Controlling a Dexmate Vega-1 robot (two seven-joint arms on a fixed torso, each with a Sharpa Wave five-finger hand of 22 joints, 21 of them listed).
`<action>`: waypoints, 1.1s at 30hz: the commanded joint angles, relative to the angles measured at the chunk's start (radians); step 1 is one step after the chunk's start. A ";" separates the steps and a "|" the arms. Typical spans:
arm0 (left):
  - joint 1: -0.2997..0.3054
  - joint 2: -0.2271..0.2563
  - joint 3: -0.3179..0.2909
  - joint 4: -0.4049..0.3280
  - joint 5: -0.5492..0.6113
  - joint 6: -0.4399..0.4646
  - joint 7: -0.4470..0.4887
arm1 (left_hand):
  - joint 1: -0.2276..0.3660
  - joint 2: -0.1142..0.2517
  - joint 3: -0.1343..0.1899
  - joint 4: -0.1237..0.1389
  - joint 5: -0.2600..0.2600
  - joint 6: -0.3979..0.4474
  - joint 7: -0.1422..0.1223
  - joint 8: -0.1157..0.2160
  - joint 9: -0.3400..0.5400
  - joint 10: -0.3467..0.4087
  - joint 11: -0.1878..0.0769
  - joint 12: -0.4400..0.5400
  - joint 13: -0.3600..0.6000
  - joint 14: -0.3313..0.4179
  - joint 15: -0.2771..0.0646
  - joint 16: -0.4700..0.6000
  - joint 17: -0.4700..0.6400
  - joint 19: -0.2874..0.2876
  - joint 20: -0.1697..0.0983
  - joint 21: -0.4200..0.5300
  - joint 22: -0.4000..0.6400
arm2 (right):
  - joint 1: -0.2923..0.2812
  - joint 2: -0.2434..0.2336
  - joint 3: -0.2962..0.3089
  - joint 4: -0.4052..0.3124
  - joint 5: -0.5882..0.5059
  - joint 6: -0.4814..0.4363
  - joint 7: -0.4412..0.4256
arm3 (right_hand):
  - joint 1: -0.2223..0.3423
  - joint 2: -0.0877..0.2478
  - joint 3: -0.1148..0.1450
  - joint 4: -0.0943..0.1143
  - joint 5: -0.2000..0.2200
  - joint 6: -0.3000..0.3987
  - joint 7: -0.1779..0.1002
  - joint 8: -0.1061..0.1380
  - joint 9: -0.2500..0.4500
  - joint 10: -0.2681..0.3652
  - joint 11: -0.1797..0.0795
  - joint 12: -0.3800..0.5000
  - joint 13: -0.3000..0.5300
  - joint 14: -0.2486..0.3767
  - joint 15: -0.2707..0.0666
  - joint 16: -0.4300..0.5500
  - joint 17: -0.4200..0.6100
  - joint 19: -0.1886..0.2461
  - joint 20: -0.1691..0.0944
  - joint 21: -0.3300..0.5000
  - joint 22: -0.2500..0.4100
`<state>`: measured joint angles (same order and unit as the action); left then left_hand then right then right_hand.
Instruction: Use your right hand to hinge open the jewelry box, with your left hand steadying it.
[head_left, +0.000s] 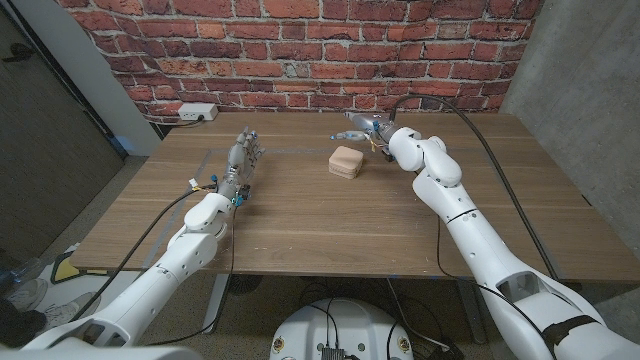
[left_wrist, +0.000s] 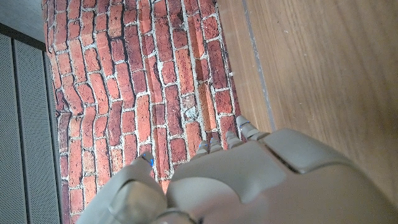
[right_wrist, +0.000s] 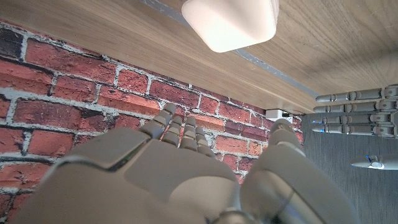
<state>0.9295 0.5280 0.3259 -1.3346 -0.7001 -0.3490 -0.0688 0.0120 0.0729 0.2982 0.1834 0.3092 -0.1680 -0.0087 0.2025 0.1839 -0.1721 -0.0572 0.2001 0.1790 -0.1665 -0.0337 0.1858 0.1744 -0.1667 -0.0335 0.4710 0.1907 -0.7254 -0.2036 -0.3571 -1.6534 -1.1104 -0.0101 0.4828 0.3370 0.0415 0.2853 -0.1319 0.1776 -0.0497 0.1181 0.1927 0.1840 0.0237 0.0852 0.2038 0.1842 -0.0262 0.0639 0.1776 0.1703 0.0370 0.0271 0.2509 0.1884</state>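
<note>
**Jewelry box closed and untouched; both hands clear of it**

While both arms reach over the wooden table (head_left: 300, 215), neither hand makes contact with the jewelry box (head_left: 346, 162). That box is a small, pale, rounded-corner block with a smooth matte surface and a faint seam round its middle; its lid sits down. It stands on the bare plank surface below the raised fingertips of the right hand (head_left: 372, 130), slightly nearer the robot, with a visible gap. In the right wrist view the box (right_wrist: 230, 22) shows as a glossy whitish cushion shape at the top of the picture.

Right hand: fingers extended and apart, holding nothing, pointing across toward the left side.

Left hand (head_left: 241, 160): standing on its edge, fingers straight and together-ish, reaching away from the robot, empty; the box lies well apart from these fingertips, off toward the right arm. The left wrist view shows the grey moulded back of this hand (left_wrist: 261, 183) over fine-grained wood.

Behind the table runs a rough red brick wall (head_left: 300, 50) with pale mortar.
</note>
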 joint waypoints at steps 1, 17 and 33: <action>-0.004 -0.008 -0.002 0.019 -0.008 -0.007 -0.012 | 0.006 0.088 -0.001 -0.003 0.004 -0.155 0.006 -0.005 0.002 -0.133 0.000 0.004 0.003 -0.141 -0.007 0.000 0.003 -0.075 -0.024 0.007 0.003 | 0.058 -0.004 -0.068 0.028 -0.079 -0.021 0.073 | -0.006 -0.033 -0.019 -0.002 0.010 0.022 0.014 0.009 0.005 0.021 0.011 0.012 0.003 0.017 0.004 0.008 0.002 0.020 0.009 0.004 0.002; -0.003 -0.012 -0.008 0.029 -0.013 -0.017 -0.017 | 0.007 0.088 -0.002 -0.003 0.005 -0.153 0.009 -0.006 0.003 -0.129 -0.001 0.005 0.003 -0.137 -0.005 0.000 0.003 -0.072 -0.021 0.007 0.003 | 0.163 0.009 -0.182 0.106 -0.217 -0.075 0.251 | 0.040 -0.141 -0.078 -0.023 0.068 -0.114 0.080 -0.016 0.012 -0.092 0.064 -0.010 0.021 -0.018 0.031 0.002 0.011 0.008 0.050 -0.022 0.004; 0.002 -0.013 -0.014 0.036 -0.018 -0.021 -0.015 | 0.006 0.087 -0.003 -0.003 0.006 -0.150 0.009 -0.006 0.003 -0.125 0.000 0.005 0.003 -0.133 -0.009 0.000 0.003 -0.071 -0.016 0.006 0.002 | 0.265 0.040 -0.264 0.256 -0.245 -0.099 0.333 | 0.116 -0.131 -0.079 -0.023 0.106 -0.200 0.038 -0.009 0.014 -0.119 0.115 0.007 0.033 0.029 0.055 0.024 0.018 0.061 0.080 -0.009 0.007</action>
<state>0.9264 0.5172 0.3189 -1.3076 -0.7145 -0.3677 -0.0846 0.0120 0.0729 0.2982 0.1835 0.3092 -0.1733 -0.0034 0.2025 0.1839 -0.1721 -0.0572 0.2001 0.1789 -0.1665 -0.0337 0.1858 0.1744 -0.1667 -0.0336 0.4710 0.1908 -0.5197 -0.1792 -0.5685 -1.4805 -1.3045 -0.0758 0.7121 0.4332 -0.0886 0.2068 -0.1559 0.2748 -0.1670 0.1198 0.1802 0.1934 -0.0966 0.1879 0.2038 0.2119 -0.0082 0.1149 0.1964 0.1841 0.0859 0.1004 0.2347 0.1935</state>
